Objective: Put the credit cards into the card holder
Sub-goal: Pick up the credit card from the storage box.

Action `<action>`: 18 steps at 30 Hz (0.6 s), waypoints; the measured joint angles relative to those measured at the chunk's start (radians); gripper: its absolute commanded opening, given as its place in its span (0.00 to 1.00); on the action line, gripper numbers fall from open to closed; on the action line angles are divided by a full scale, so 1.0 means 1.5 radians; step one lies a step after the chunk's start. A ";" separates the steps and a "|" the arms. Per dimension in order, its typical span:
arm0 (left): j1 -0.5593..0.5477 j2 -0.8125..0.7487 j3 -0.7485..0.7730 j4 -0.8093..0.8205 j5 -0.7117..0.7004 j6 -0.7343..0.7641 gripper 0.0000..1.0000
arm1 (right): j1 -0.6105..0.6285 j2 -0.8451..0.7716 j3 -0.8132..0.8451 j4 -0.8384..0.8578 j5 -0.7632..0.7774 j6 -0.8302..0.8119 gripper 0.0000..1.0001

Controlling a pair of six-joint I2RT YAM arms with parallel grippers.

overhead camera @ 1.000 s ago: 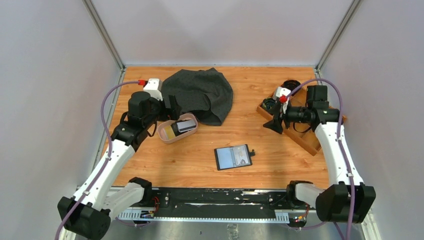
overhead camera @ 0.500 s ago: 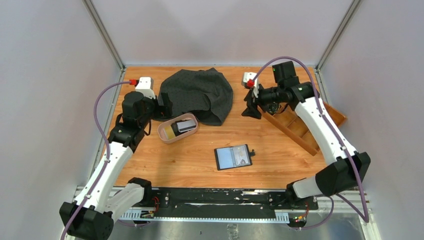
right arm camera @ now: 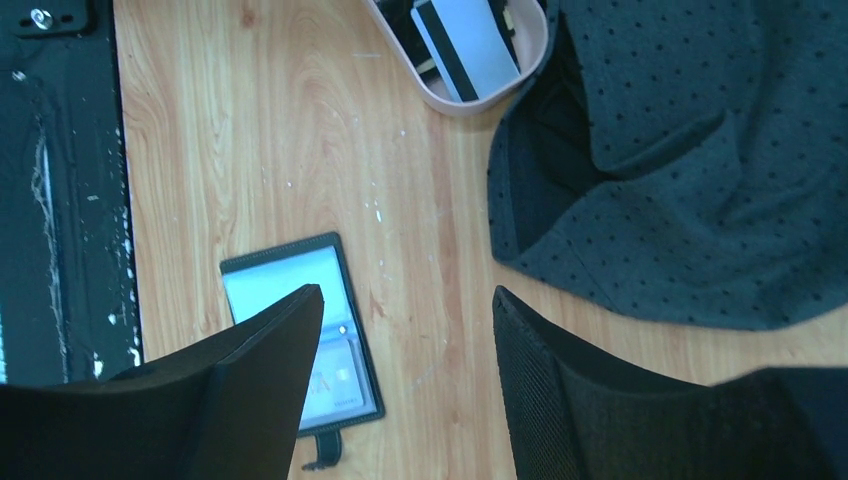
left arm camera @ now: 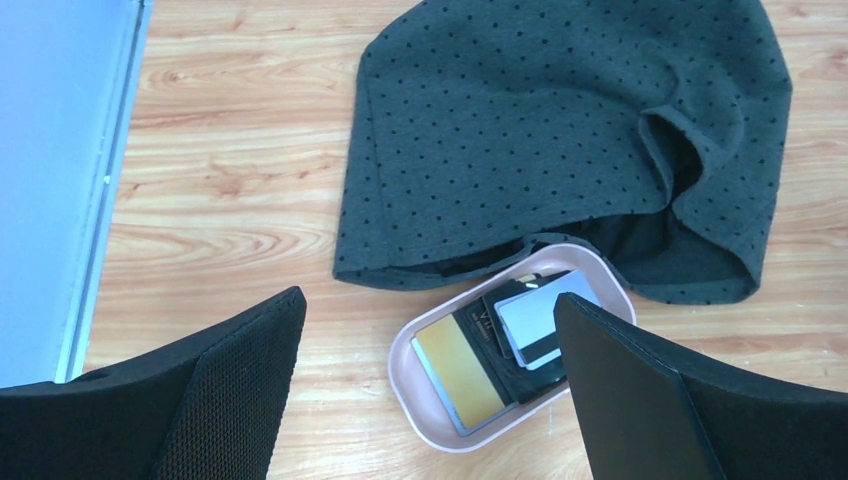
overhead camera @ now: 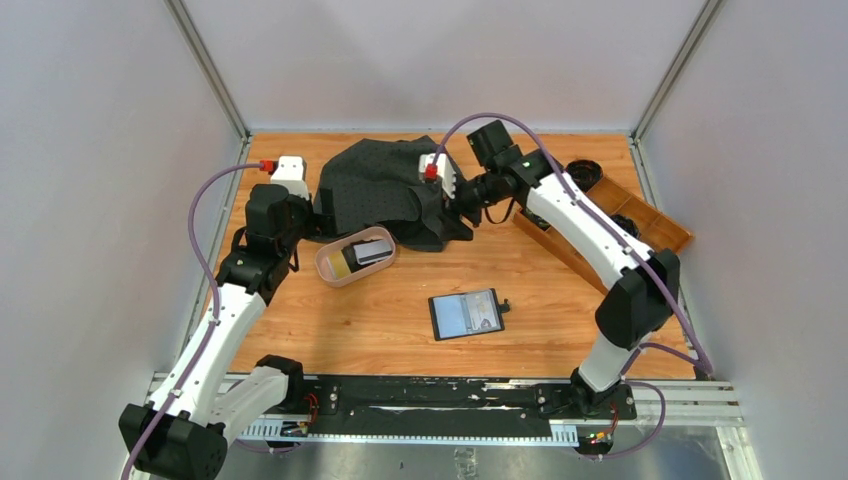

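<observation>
At least three plastic credit cards, one pink oval dish, one black card holder, one dotted grey cloth and one wooden tray are showing.

Found credit cards stacked in oval dish, touching cloth behind; card holder nearer, right of dish; wooden tray far right.

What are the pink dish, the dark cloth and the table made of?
Dish: probably smooth matte plastic, possibly ceramic, judging by the even pink colour and the rounded, moulded rim.
Cloth: soft fabric, dark grey with small dots. It folds, sags and shows a sewn hem.
Table: wood or wood-look laminate, with visible grain lines and knots.
</observation>
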 measured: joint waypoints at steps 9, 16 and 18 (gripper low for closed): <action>0.000 0.011 0.000 -0.008 -0.058 -0.002 1.00 | 0.072 0.147 0.106 0.030 0.000 0.138 0.65; 0.000 0.022 0.000 -0.018 -0.103 -0.005 1.00 | 0.141 0.253 0.151 0.091 0.025 0.311 0.65; 0.000 0.022 0.000 -0.017 -0.105 -0.005 1.00 | 0.158 0.264 0.152 0.094 0.033 0.318 0.66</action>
